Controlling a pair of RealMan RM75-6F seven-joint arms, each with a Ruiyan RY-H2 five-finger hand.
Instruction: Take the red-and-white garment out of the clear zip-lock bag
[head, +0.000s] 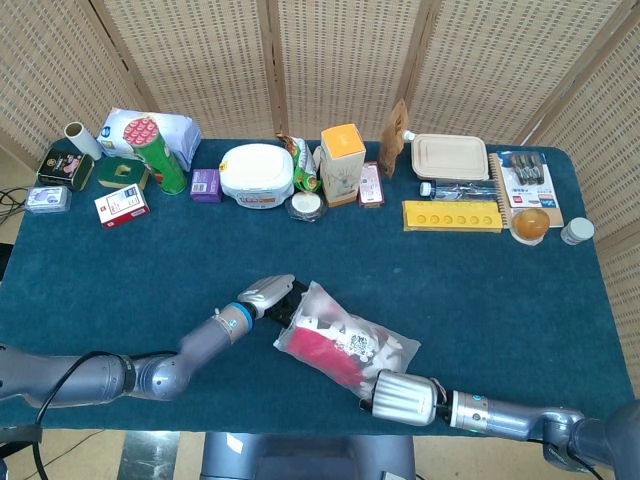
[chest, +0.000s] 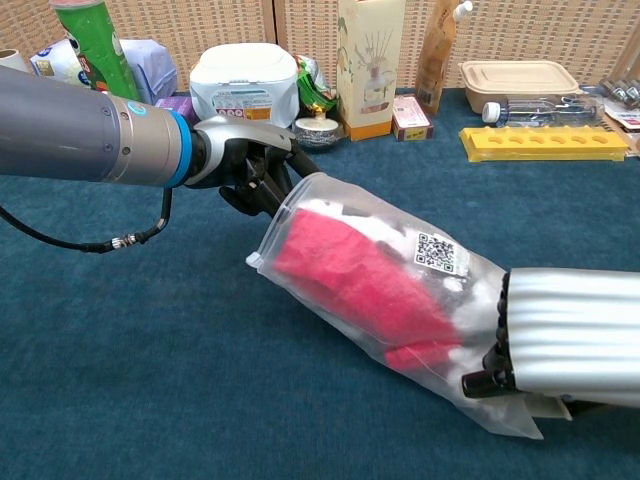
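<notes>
The clear zip-lock bag (head: 350, 338) (chest: 440, 262) lies slanted at the front middle of the blue table. Inside it is the red-and-white garment (head: 325, 355) (chest: 352, 275), red part toward the mouth, with a QR label on the white part. My left hand (head: 272, 296) (chest: 248, 165) grips the bag's open mouth at its upper left end, dark fingers curled on the rim. My right hand (head: 396, 398) (chest: 565, 340) sits over the bag's closed lower right end and holds it, with a dark fingertip on the plastic. The rest of its fingers are hidden.
Along the back edge stand a green can (head: 160, 156), a white tub (head: 257, 175), an orange-topped carton (head: 342, 163), a yellow tray (head: 452, 215) and a lidded food box (head: 449, 157). Small boxes (head: 122, 205) lie at the back left. Bare blue cloth (head: 480, 290) surrounds the bag.
</notes>
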